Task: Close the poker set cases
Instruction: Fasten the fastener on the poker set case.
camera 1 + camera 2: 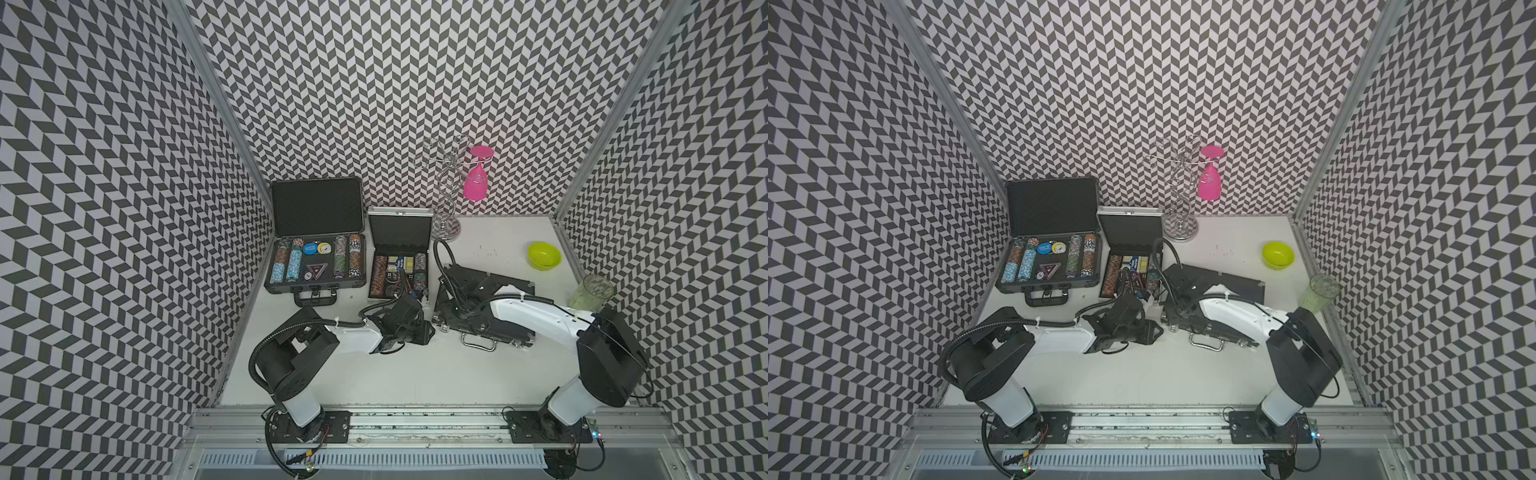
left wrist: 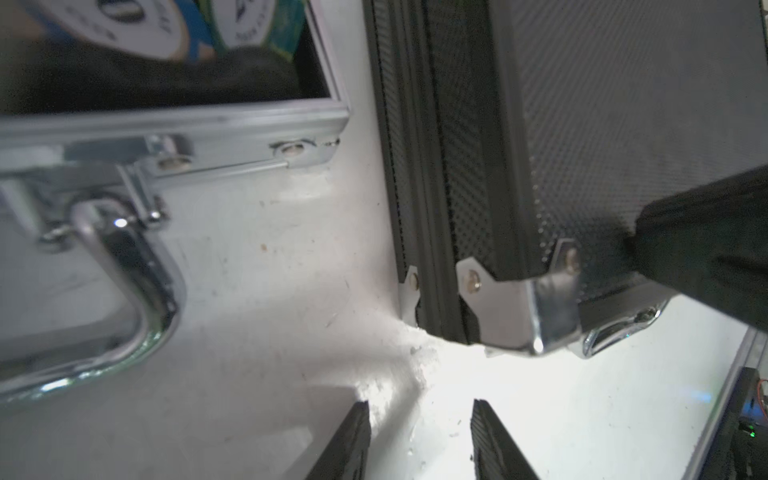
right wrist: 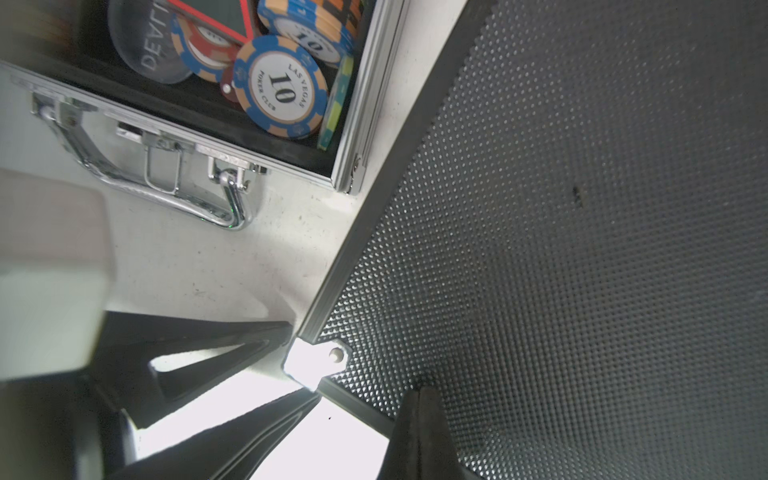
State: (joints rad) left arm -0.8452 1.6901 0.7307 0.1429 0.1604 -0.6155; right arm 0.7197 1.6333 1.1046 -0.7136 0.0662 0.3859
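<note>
Front rail (image 1: 415,419) sits nearest the lens in both top views, with both arm bases bolted to it. Beyond it, three cases on the counter (image 1: 415,374).

Right-hand black case (image 1: 1241,284): lid down, lying skewed, handle (image 1: 478,347) toward the rail. Right arm (image 1: 536,311) reaches over it. Right jaws shut and empty, tips resting on the dimpled lid just inside the corner bracket (image 3: 313,363) nearest the silver case. Left arm (image 1: 353,336) is low over the counter by that same corner. Left jaws part-open, nothing between them, apart from the bracket. Seam between the shells looks tight in the left wrist view. Latches: cannot tell whether snapped.

Middle silver case (image 2: 208,120): open, lid (image 1: 400,232) upright at the back, just beside the black one. Loose chips (image 3: 282,91) lie tilted in the tray.

Large black case (image 1: 316,286), far left: open, lid (image 1: 318,208) upright by the wall.

Judgement: one of three closed, and the step in hand is finishing this one. To do it well:
- Press down with the right while the left works the front edge, so the case does not skid.
- Meet the latches square-on, jaws narrowed.
- Before the silver lid, check that no chip stands above the rim.
- Push that lid from behind its top edge, left wrist clear of its swing.
</note>
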